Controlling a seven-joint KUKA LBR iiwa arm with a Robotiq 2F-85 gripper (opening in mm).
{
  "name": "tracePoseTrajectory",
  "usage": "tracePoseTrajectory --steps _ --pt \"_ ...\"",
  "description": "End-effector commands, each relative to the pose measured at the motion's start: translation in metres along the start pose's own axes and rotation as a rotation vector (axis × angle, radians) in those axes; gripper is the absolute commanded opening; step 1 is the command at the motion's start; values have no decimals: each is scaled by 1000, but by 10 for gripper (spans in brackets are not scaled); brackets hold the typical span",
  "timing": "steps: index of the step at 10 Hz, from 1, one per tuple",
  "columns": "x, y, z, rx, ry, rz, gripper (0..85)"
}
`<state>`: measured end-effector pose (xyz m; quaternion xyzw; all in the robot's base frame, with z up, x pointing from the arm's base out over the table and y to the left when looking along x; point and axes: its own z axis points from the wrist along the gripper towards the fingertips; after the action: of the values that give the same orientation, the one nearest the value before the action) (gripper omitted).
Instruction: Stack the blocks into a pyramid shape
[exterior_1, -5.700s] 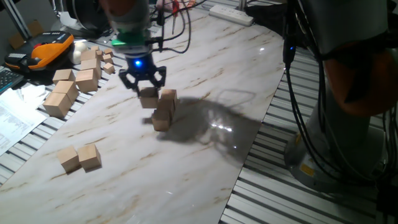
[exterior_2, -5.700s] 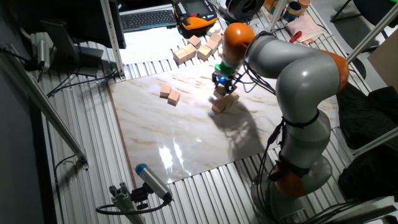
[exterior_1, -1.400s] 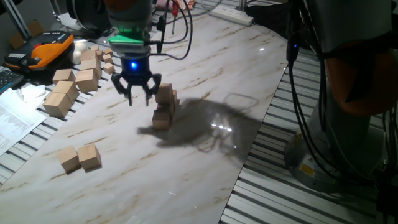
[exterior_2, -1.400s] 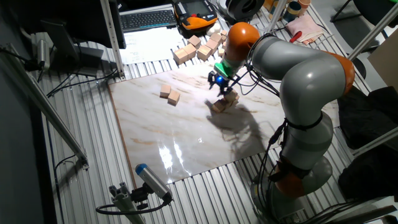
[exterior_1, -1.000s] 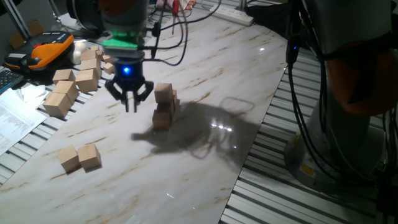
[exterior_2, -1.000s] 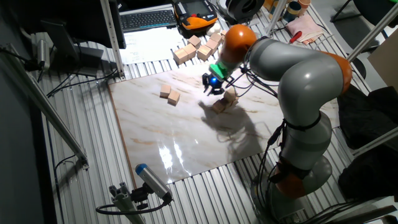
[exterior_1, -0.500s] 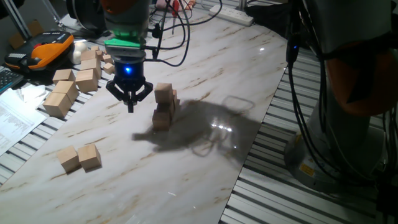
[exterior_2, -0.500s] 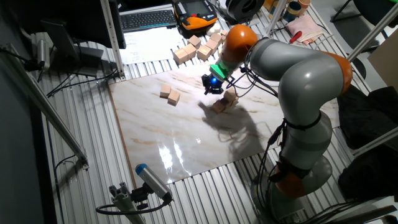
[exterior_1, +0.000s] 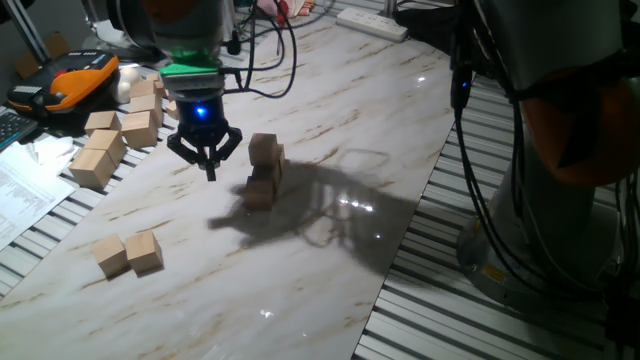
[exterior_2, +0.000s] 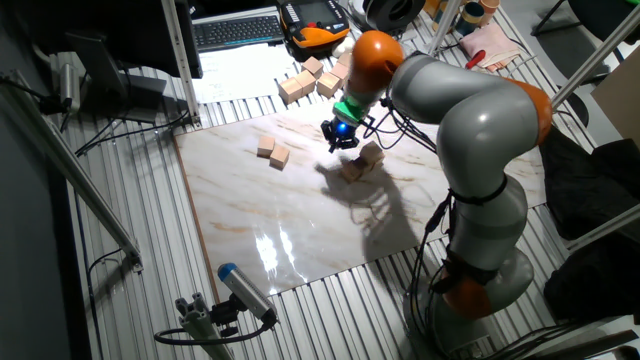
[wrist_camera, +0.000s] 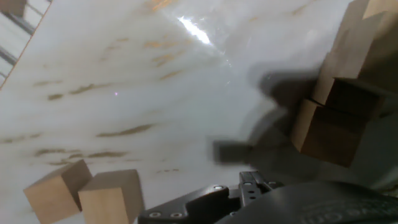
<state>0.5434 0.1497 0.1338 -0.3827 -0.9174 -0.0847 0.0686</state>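
Note:
A small stack of light-tan wooden blocks stands in the middle of the marble board; it also shows in the other fixed view and at the right of the hand view. Two more blocks lie side by side near the board's front left, and show in the other fixed view and at the bottom left of the hand view. My gripper hangs just left of the stack, above the board, fingers drawn together and empty. It also shows in the other fixed view.
A pile of bigger pale wooden blocks lies off the board's far left corner, beside an orange tool. Slatted metal table surrounds the marble board. The arm's cables hang above the stack.
The gripper let go of a block on the stack, moved left away from it and closed its fingers. The stack and the two loose blocks have not moved.

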Motion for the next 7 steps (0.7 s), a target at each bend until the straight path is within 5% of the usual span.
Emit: tracePoseTrajectory --steps 1,3,4,5,6,7 --pt "0 0 0 7 14 -74 0" --pt "15 18 8 -24 32 -39 0" --pt "27 30 14 -54 23 7 170" --pt "39 43 20 -43 -5 43 340" --pt "49 54 29 -28 -36 73 340" --pt "54 59 37 -32 -44 87 510"
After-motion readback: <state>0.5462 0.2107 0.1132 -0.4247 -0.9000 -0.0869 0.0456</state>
